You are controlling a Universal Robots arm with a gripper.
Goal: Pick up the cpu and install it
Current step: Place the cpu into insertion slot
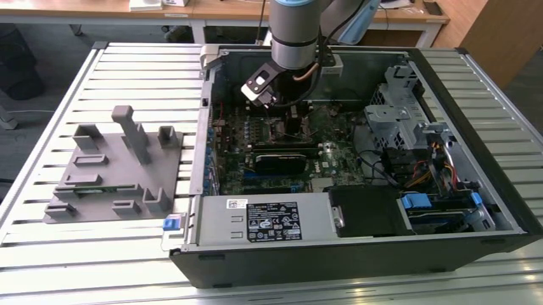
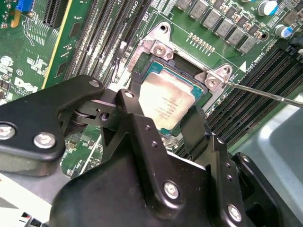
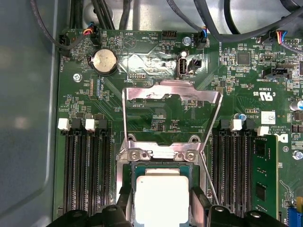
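The cpu, a flat square chip with a silver top and a thin green rim, lies level within the open socket on the motherboard. My gripper stands over it, its black fingers open on either side of the chip. The first wrist view shows the cpu between the same fingers, with the metal load plate swung open beyond the socket. In the exterior view the gripper is down inside the computer case, over the motherboard.
A thin socket lever sticks out beside the socket. Black memory slots flank it, one holding a green memory stick. A grey fixture sits at the exterior view's left; a drive cage and cables crowd the case's right.
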